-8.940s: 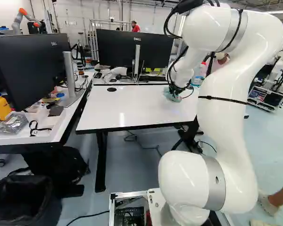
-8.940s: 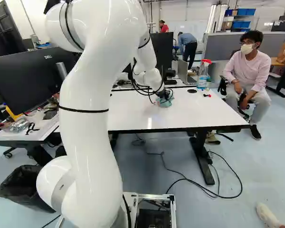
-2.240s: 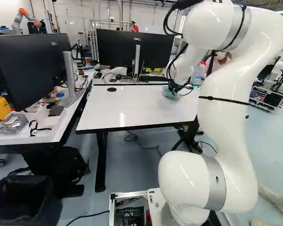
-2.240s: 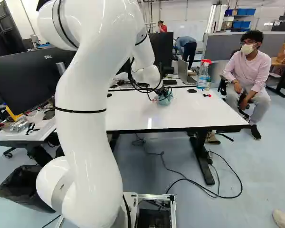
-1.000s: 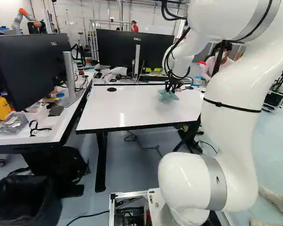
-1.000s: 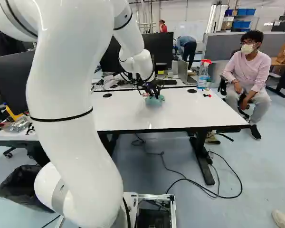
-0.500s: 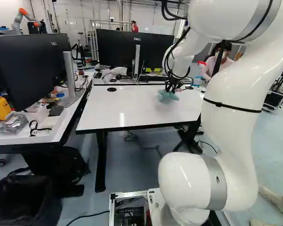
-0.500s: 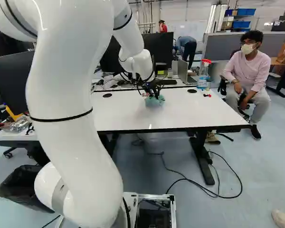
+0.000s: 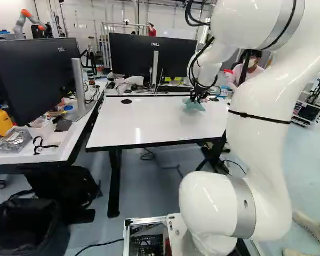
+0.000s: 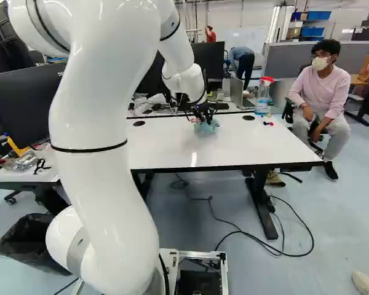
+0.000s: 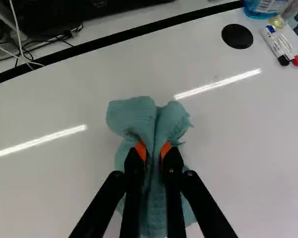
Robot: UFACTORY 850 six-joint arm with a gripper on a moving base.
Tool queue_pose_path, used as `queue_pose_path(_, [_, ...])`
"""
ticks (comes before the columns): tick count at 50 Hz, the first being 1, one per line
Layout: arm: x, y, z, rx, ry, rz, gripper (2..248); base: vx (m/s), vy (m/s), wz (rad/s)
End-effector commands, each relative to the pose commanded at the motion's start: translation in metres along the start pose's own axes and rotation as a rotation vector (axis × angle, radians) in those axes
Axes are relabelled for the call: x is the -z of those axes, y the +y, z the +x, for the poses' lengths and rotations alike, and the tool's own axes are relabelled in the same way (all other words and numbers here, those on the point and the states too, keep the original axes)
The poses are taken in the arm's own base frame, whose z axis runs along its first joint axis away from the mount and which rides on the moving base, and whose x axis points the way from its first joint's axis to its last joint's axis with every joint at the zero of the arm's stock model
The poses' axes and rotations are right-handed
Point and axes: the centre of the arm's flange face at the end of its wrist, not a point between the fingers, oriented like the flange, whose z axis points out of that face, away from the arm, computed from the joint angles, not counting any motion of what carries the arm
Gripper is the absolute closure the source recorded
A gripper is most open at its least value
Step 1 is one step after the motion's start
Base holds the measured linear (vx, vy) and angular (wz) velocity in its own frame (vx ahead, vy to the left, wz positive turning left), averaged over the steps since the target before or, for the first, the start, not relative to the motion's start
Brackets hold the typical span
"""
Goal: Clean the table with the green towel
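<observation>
In the right base view my gripper (image 10: 204, 113) points down over the white table (image 10: 252, 149), toward its far side. The green towel (image 10: 206, 128) hangs bunched below it; whether all of it rests on the tabletop I cannot tell. The left base view has the towel (image 9: 194, 105) on the table's right half. Seen from the wrist, both orange pads of my gripper (image 11: 153, 149) pinch the towel (image 11: 132, 117) from two sides. Folds of cloth stick out ahead of the fingertips and spread beneath the fingers.
Markers (image 11: 279, 45) lie near a round black disc (image 11: 237, 36) and a spray bottle (image 10: 262, 96). A laptop (image 10: 238, 92) and monitors (image 9: 152, 58) stand behind the table. A cluttered desk with a large monitor (image 9: 32, 80) is at left; another robot (image 9: 28, 20) stands far off.
Over the last half second my arm has swung slightly rightward in both base views, carrying the towel along. Before that, it had moved leftward with the towel. The base has stayed put.
</observation>
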Motion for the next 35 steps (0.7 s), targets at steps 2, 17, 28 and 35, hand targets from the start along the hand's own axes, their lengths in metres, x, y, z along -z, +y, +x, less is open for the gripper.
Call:
queue_pose_path(2, [-0.002,0.002,0.003,-0.003,0.004,-0.002,199,0.000,0.000,0.000])
queue_pose_path(17, [-0.019,0.017,0.025,-0.023,0.034,-0.016,199,0.000,0.000,0.000])
queue_pose_path(28, [-0.031,0.025,0.042,-0.031,0.057,-0.022,199,0.000,0.000,0.000])
queue_pose_path(35, [-0.040,0.027,0.053,-0.033,0.073,-0.024,199,0.000,0.000,0.000])
